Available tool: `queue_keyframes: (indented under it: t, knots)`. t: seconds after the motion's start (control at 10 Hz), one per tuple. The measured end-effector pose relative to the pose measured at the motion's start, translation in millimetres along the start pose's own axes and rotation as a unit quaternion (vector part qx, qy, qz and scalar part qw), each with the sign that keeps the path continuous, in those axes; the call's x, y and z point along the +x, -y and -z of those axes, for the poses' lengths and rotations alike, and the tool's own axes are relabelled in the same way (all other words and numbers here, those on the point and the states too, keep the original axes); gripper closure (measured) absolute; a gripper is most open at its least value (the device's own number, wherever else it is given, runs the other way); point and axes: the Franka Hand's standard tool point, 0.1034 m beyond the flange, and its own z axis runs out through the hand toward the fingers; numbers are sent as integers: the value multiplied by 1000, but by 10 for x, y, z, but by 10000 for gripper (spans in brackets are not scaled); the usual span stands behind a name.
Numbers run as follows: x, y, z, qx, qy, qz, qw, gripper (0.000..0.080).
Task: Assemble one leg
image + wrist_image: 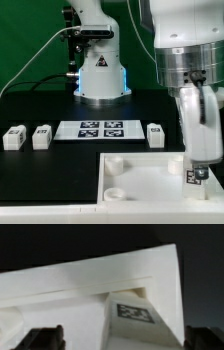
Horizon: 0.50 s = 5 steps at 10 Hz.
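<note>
My gripper (pixel 200 165) hangs over the right near corner of the large white panel (pixel 140 180). A leg (pixel 197 177), a small white post with a marker tag, stands at that corner under the gripper. In the wrist view the leg (pixel 140 314) rises between the two dark fingertips (pixel 45 336), with a gap of panel (pixel 60 286) showing beside one finger. The jaws stand wide apart, so the gripper (pixel 125 338) is open around the leg. Three more legs lie on the black table: two at the exterior view's left (pixel 14 137) (pixel 41 136) and one to the right (pixel 155 134).
The marker board (pixel 97 129) lies flat between the loose legs. The robot base (pixel 100 70) stands behind it. Round sockets (pixel 115 160) show at the panel's left corners.
</note>
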Motion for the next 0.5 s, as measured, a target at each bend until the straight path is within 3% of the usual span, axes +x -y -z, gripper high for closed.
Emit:
queue_keyframes:
  t: [0.2, 0.5]
  knots:
    - [18, 12, 4, 2, -2, 99, 995, 154]
    - [30, 12, 4, 2, -3, 263, 965, 150]
